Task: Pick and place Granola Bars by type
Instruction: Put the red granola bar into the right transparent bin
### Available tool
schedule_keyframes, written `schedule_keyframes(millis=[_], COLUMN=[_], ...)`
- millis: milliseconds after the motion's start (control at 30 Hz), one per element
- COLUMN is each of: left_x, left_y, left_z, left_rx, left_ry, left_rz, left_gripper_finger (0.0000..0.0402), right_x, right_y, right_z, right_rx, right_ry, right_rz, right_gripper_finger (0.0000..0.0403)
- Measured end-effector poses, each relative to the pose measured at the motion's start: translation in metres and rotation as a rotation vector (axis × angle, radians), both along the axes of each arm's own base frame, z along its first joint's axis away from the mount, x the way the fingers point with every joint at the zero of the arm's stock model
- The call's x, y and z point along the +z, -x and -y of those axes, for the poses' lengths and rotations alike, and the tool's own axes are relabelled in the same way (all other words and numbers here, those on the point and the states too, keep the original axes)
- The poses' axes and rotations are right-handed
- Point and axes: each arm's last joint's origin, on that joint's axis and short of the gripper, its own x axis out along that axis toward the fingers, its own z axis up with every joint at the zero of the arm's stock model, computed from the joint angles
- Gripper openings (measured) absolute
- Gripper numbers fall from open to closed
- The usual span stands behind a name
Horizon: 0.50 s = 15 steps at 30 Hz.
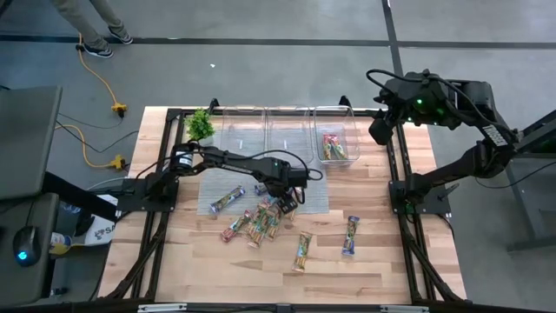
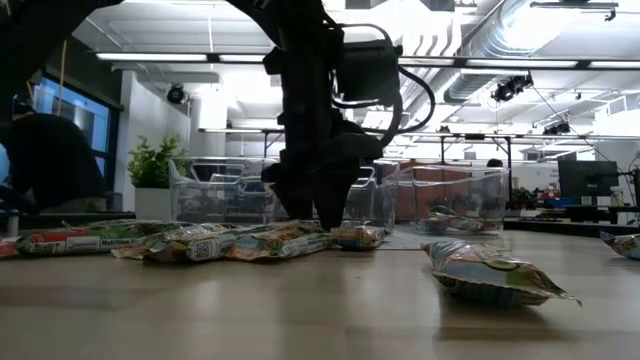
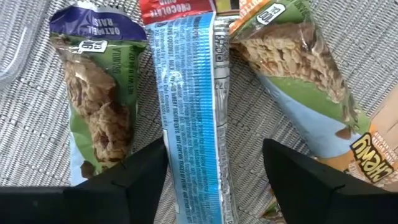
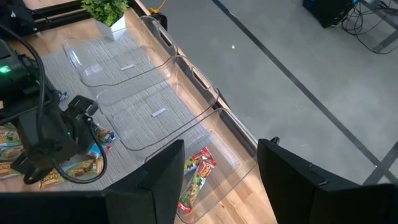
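So the left gripper [image 3: 214, 171] is right down over the pile of Granola Bars [image 1: 261, 219], fingers spread wide and holding nothing yet. Dead between the two fingers lies a blue-backed bar [image 3: 193, 112], seam side up, with a red end that reads chocolate-something. Its long axis runs straight away from the wrist, so the fingers sit on either side of its narrow width. That's the lineup you want; my guess is a short drop and a squeeze would do it.

Just beside it, nearly touching on each flank: a purple-topped oatmeal raisin bar [image 3: 96, 93] on one side and an orange-topped bar [image 3: 298, 68] on the other, that one angled off. Both are close enough that a finger could catch a wrapper edge on the way down.

Further out, two loose bars [image 1: 301, 250] lie apart on the bare wood nearer the table's front edge. At the far edge stand three clear bins [image 1: 282, 130]; only the right-hand one has bars in it.

The right gripper [image 4: 217, 180] is parked up high beyond that corner, open and empty, way farther from the pile.
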Motion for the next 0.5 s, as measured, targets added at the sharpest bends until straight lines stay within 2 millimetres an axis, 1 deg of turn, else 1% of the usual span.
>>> schedule_keyframes(millis=[333, 500], left_x=[-0.0017, -0.002], left_y=[0.0016, 0.0026], left_z=[-0.0054, -0.0086], left_rx=[-0.006, -0.012], left_ry=[0.023, 0.037], left_rz=[-0.015, -0.024], left_gripper_finger=[0.0141, 0.0098], right_x=[0.0, 0.0], right_y=[0.0002, 0.0002], right_z=[0.0, 0.0001], right_rx=[-0.002, -0.003], right_ry=[0.001, 0.002], right_rz=[-0.001, -0.001], right_gripper_finger=[0.0188, 0.0188])
